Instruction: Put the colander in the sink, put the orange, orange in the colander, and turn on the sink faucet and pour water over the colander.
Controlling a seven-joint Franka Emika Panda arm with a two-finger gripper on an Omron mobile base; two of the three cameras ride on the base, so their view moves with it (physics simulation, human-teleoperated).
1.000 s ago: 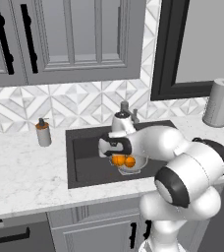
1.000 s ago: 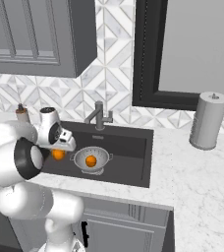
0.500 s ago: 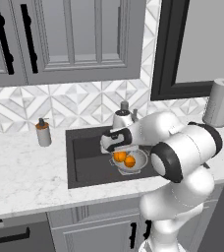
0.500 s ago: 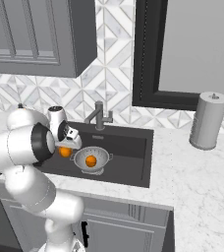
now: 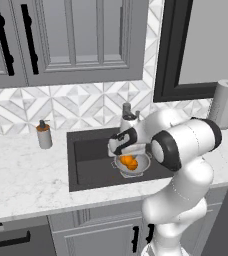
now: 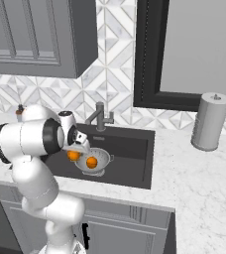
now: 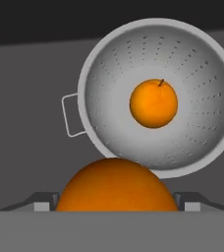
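bending low over the sink (image 5: 86, 165), hand (image 7: 115, 206) gripping an orange (image 7: 115, 187) above the colander (image 7: 114, 128).

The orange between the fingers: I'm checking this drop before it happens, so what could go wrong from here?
The held orange sits near the colander rim in the hand view, not centred; released now, it might land in the sink. It could also strike the orange already inside and bounce out.

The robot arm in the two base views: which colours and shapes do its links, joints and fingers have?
The arm is built of thick, rounded, glossy white links with dark bands at the joints. The gripper has a white body with dark parts. In the hand view the fingers appear as small grey tips. No cables or markings are visible.
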